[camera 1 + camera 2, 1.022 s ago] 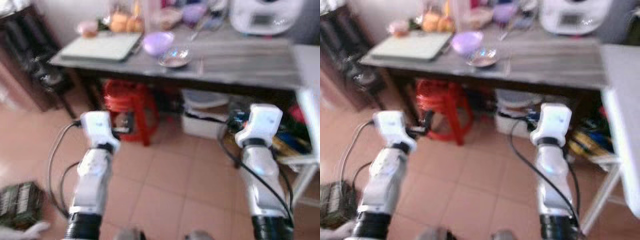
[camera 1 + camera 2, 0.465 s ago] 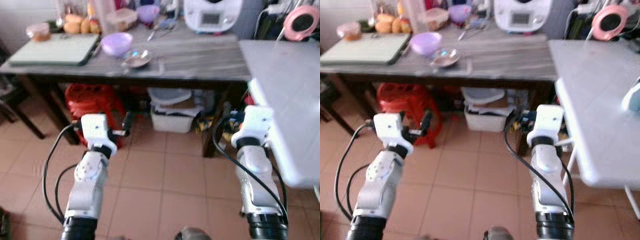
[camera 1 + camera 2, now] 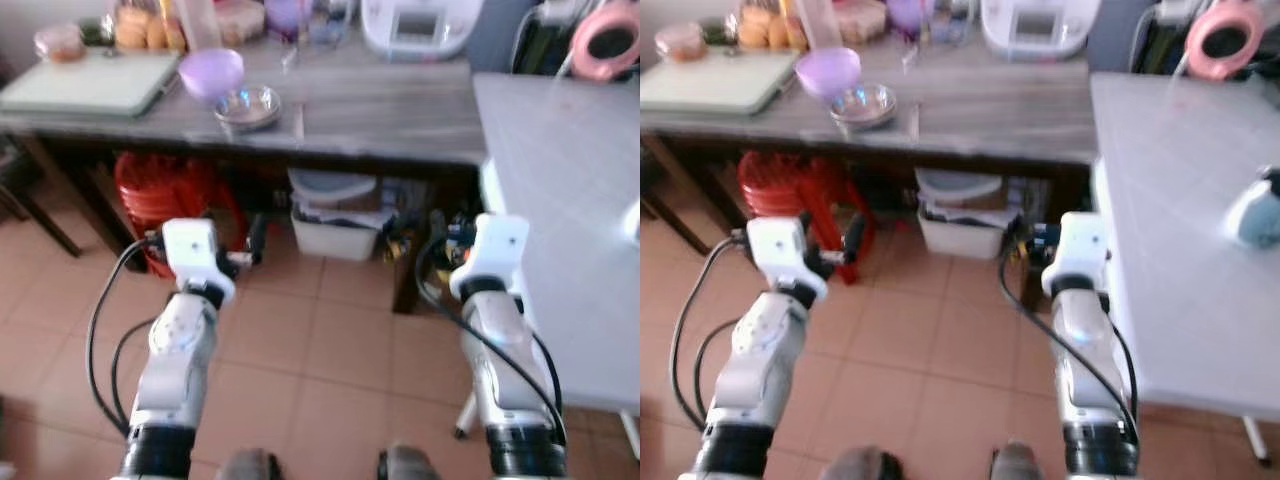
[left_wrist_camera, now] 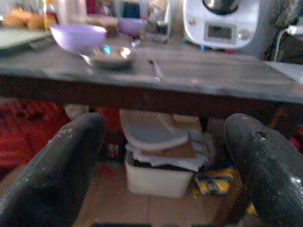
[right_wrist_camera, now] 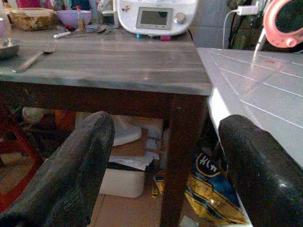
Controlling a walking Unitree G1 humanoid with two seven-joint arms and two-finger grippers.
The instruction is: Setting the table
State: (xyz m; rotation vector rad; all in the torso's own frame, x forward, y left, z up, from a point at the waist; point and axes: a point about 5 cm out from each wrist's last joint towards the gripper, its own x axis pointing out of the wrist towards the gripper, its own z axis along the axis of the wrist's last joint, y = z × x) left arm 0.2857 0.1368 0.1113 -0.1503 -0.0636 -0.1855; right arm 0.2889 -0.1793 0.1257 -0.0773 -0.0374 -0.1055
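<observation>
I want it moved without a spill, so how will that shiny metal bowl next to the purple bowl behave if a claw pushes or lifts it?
The metal bowl looks thin and shallow, so it is probably light and rigid. Its glossy surface may slip between the black fingers. Pushed, it would likely slide across the smooth wooden table and could bump the purple bowl close beside it.

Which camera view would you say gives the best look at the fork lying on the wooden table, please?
The right wrist view shows the fork best: close, beside the metal bowl, tines and handle distinguishable. The left wrist view catches it only blurred. In both eye views it is a thin, faint sliver by the bowl.
</observation>
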